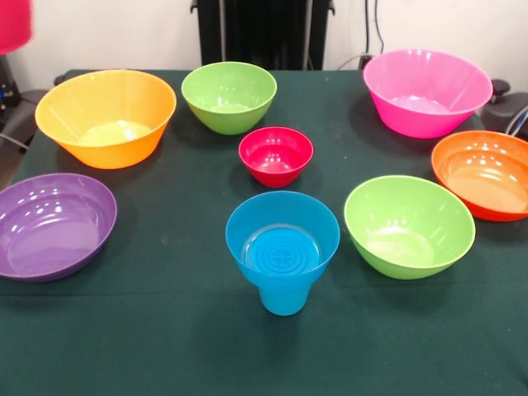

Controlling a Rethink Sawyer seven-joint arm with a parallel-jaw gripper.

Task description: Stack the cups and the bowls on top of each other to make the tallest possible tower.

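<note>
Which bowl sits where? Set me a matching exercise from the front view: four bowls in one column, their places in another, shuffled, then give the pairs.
Bowls:
1. pink bowl
2. purple bowl
3. small red bowl
4. small blue bowl

Places:
A. at the picture's left edge, flat on the table
B. resting on the sky-blue cup, nearest the camera
C. far right corner of the table
D. middle of the table, between the two lime green bowls

Pairs: 1-C, 2-A, 3-D, 4-B
</note>
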